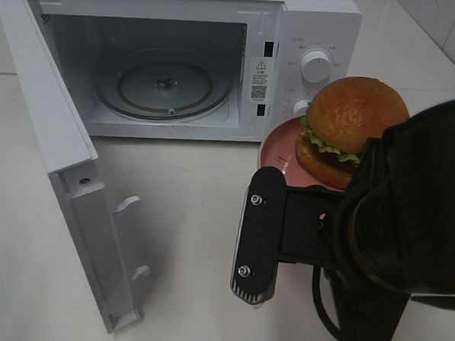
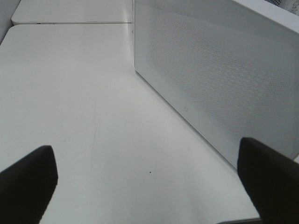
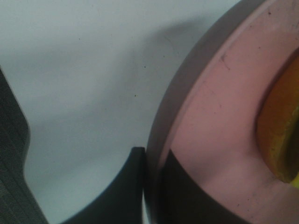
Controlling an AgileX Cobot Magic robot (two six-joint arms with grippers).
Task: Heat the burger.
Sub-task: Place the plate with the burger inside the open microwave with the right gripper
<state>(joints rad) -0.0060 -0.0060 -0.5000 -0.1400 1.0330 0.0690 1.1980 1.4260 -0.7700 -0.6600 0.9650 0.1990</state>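
The burger (image 1: 352, 127), with golden-brown buns and a green lettuce edge, sits on a pink plate (image 1: 278, 146) in front of the microwave's control panel. In the right wrist view my right gripper (image 3: 152, 170) is shut on the plate's rim (image 3: 187, 93), one finger above it and one below, and the burger's bun (image 3: 280, 135) shows at the edge. The right arm (image 1: 408, 218) covers the plate's near side in the high view. My left gripper (image 2: 149, 186) stands open over bare table, holding nothing.
The white microwave (image 1: 319, 30) stands at the back with its door (image 1: 60, 154) swung wide open to the left. Its glass turntable (image 1: 165, 83) is bare. A white perforated microwave panel (image 2: 219, 84) lies close beside the left gripper.
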